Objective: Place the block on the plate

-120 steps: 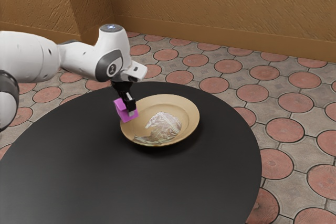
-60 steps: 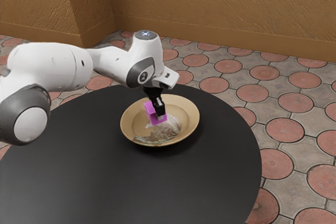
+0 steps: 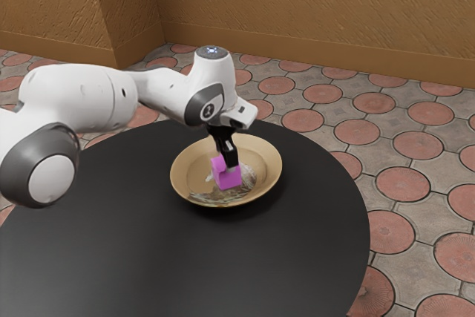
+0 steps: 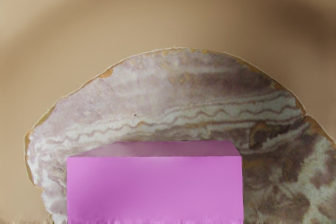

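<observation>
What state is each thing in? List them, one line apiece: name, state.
gripper: shut on the block, pointing down
block: held, within the plate's rim as seen; contact with the plate cannot be told
plate: right side up, on the table
patterned patch in the plate: partly hidden by the block
arm: stretched out over the table
table: bearing the plate

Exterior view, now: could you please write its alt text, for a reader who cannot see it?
A black pincer on a white robot arm holds a pink block over a tan plate on a round black table. Behind are a tiled floor and brown walls.
</observation>
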You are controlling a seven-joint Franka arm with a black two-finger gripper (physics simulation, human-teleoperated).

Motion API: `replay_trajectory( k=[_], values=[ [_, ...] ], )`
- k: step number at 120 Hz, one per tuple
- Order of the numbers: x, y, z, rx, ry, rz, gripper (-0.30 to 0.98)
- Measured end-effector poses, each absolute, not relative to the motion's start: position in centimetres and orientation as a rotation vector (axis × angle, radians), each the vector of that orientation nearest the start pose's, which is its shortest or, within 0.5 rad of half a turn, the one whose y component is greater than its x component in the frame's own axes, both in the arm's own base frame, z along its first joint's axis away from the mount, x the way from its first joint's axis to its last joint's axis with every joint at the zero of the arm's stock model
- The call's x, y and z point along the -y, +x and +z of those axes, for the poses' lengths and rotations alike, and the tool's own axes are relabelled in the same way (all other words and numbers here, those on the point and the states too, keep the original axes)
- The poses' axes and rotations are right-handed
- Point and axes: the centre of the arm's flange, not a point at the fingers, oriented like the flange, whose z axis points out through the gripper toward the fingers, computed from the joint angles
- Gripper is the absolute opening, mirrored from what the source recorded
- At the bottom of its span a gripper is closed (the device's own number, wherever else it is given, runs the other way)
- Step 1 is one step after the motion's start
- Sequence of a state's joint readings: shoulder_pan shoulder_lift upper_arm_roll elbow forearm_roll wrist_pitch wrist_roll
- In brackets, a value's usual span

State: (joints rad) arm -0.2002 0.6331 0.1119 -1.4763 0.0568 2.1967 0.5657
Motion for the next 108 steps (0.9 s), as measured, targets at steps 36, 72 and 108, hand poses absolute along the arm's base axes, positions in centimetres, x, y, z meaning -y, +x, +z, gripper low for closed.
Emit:
replay_trajectory(
  k=[36, 72, 108],
  values=[
    [7.3, 70.9, 39.5, -1.028, -2.842, -0.098, 0.67],
    [6.2, 65.8, 53.6, -0.972, -2.861, -0.174, 0.68],
    [-6.2, 60.1, 61.1, -0.515, -2.923, -0.082, 0.69]
  ],
)
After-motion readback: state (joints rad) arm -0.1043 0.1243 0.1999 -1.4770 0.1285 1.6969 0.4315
